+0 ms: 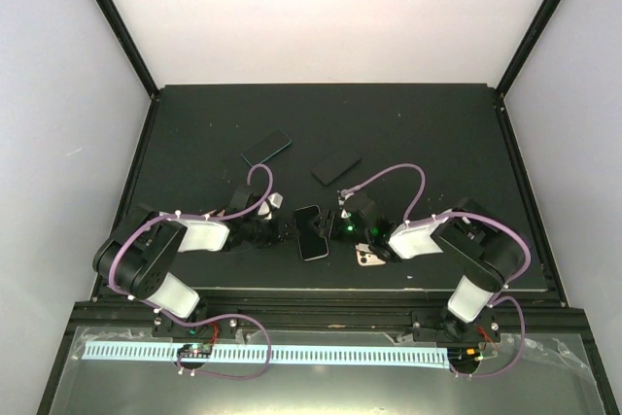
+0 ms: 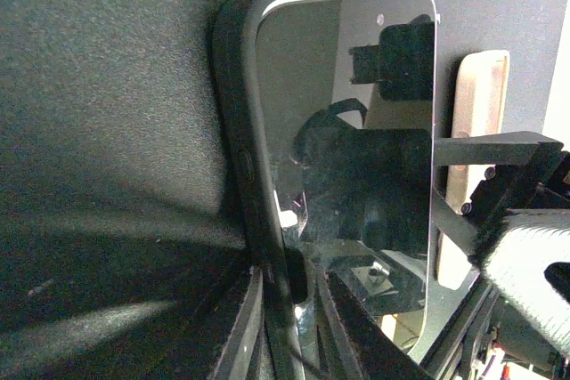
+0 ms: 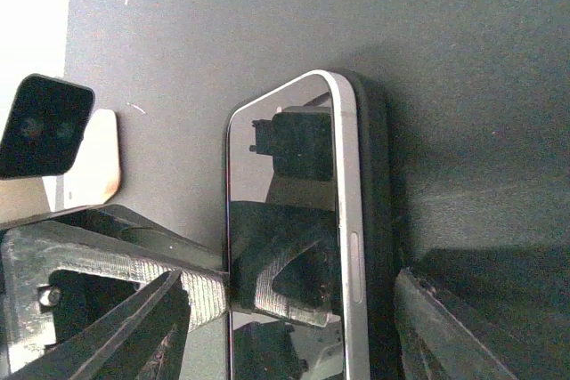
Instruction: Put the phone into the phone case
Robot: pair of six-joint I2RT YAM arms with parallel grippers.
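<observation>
Top view, surroundings: On the dark table, a blue-edged handset and a flat black slab lie toward the far side, well apart from the action. A small silvery piece sits just beside the right wrist.
Top view, arms: Both arms reach low and inward. The left gripper and the right gripper face each other at the table's middle.
Top view, phone: The phone sits right between them, one gripper at each long side.
Left wrist, surroundings: A pale rounded piece shows beyond the phone, and the right gripper's black frame crowds in from the right.
Left wrist, hand: The left fingers are drawn close together, nipping the near end of the phone case with the phone's edge in it.
Left wrist, phone: The glossy screen mirrors the rig. The phone's white rim stands a little proud of the dark case wall along the visible side. Whether it is fully seated cannot be told.
Right wrist, surroundings: A black camera block and another pale piece sit off to the left.
Right wrist, hand: The right fingers are spread wide, one on each side.
Right wrist, phone: Phone and case stand in that gap. One finger reaches the screen-side edge and the other is just beside the case. Whether they are pressing cannot be told.
</observation>
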